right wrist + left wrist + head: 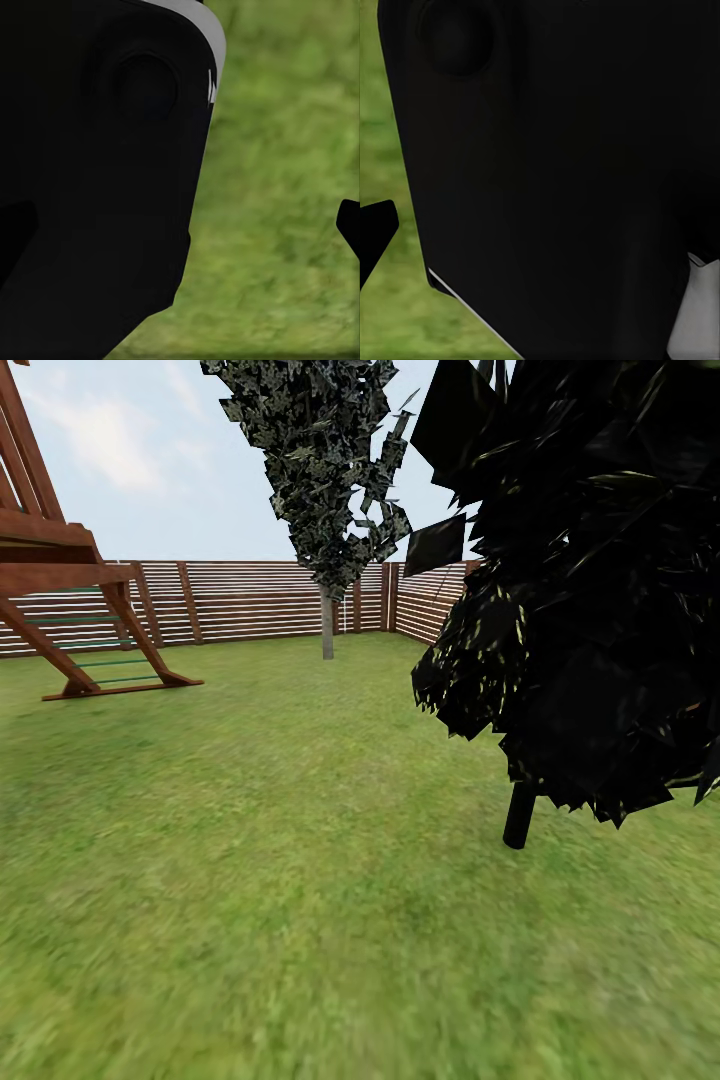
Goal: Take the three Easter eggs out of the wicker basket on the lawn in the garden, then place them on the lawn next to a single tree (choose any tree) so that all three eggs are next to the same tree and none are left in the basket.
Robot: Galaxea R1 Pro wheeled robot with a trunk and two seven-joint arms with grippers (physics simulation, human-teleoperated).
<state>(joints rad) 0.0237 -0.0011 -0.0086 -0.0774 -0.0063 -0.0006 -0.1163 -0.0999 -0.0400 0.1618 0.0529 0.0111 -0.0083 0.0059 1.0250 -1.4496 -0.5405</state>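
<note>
The lawn runs open and bare from the near edge to the slatted fence, where the pale-trunked tree stands, a wooden play frame left, a dark cone tree crowding right; whether either arm's fingers are spread cannot be told.

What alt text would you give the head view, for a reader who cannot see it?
A wide green lawn fills the view, with a dark, near-black tree close on the right. Farther back stands a tree with a pale trunk before a brown slat fence, and a wooden play frame stands at the left.
</note>
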